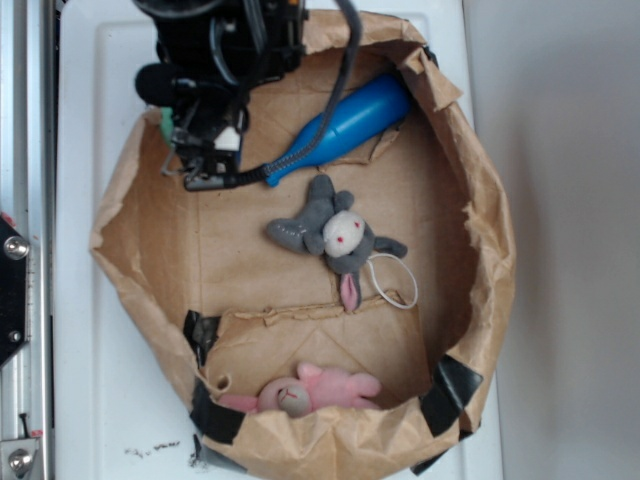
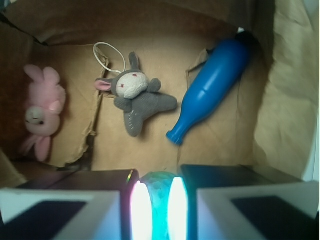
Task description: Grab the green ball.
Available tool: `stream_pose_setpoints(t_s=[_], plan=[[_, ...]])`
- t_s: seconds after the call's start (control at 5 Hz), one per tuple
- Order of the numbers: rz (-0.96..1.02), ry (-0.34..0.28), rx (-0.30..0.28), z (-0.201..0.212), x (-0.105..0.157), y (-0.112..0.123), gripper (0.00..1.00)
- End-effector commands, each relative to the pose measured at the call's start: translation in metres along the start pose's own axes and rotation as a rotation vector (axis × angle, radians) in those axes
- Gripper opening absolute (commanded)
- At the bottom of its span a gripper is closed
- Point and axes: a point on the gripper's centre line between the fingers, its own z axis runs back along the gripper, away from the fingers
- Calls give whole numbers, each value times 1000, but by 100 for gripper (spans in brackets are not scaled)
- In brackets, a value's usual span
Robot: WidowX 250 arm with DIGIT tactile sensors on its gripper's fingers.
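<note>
At the upper-left of the brown paper bag (image 1: 480,260), the gripper (image 1: 190,135) is raised well above the bag's floor, and a sliver of mint green shows at its left edge in the exterior view. From the wrist view the green ball (image 2: 155,187) lies right between the two fingers (image 2: 139,207), its ribbed top just visible above them; the fingers stand narrow with the ball wedged in the gap, and they appear to press on both its sides, though glare on the pads makes the contact hard to confirm. Just beside the gripper lies the blue bottle (image 1: 345,125) on its side, its neck pointing toward the gripper and its fat end near the bag's upper-right wall. Near the middle of the bag floor rests a grey plush bunny (image 1: 335,238) with a white face and a white loop of cord at its side. Well apart from the gripper, a pink plush bunny (image 1: 305,390) lies against the bag's lower wall. The bag stands on a white table (image 1: 85,90).
</note>
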Motion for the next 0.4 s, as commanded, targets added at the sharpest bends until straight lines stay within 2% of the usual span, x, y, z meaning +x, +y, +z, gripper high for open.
stream_pose_setpoints(t_s=[0.0, 0.2], plan=[[-15, -142, 21, 29, 37, -26, 0], [-55, -181, 37, 31, 55, -47, 0]])
